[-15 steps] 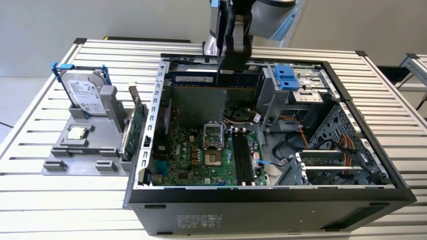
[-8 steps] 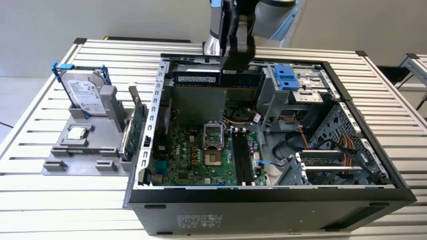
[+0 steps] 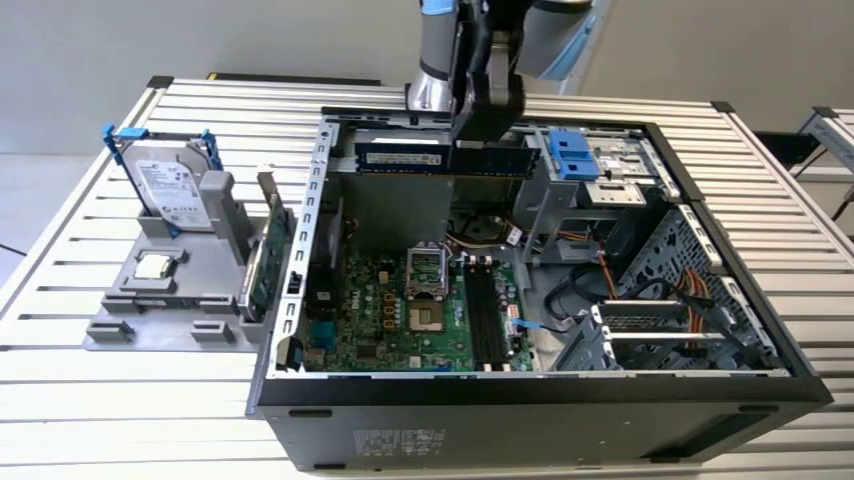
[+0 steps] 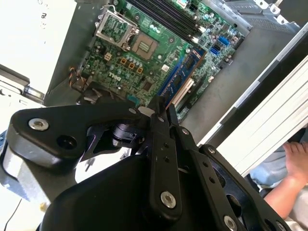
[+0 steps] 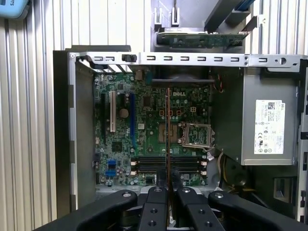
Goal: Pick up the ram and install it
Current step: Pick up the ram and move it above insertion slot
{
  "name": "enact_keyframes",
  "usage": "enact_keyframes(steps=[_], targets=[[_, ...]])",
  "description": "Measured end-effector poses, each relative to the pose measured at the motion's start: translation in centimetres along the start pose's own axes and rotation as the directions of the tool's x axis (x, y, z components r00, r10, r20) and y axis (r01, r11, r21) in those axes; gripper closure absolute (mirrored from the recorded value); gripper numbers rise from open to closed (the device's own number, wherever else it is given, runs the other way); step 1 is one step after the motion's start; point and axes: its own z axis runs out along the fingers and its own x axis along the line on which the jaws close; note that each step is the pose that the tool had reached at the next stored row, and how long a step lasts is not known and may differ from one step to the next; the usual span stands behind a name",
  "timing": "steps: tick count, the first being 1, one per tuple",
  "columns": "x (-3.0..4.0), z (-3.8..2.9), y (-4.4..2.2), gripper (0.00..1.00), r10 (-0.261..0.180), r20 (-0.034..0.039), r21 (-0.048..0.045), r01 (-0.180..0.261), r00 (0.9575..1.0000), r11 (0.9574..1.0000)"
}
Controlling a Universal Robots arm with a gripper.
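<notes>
The ram (image 3: 400, 157), a dark-blue stick with a white sticker, hangs level over the far side of the open computer case (image 3: 534, 385). My gripper (image 3: 483, 135) is shut on it near its middle. In the first wrist view the ram (image 5: 168, 125) shows edge-on as a thin line running out from my gripper (image 5: 168, 182), above the motherboard (image 5: 144, 120). The black memory slots (image 3: 483, 320) lie lower in the case, beside the processor socket (image 3: 424, 265). In the second wrist view my gripper (image 4: 162, 107) hovers over the board.
On the exterior view's left a grey stand (image 3: 134, 320) carries a silver hard drive (image 3: 174, 190) with blue clips, and a green expansion card (image 3: 274, 250) stands on edge beside it. A drive cage with a blue latch (image 3: 570, 155) is at the case's far corner. A person's hand (image 4: 293, 163) rests beyond the case.
</notes>
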Motion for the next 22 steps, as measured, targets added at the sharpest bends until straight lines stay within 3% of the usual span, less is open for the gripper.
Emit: enact_keyframes(steps=[22], targets=[[-0.04,0.01,-2.7,1.0,0.054,0.0005,0.0003,-0.054,0.9986,0.9986]])
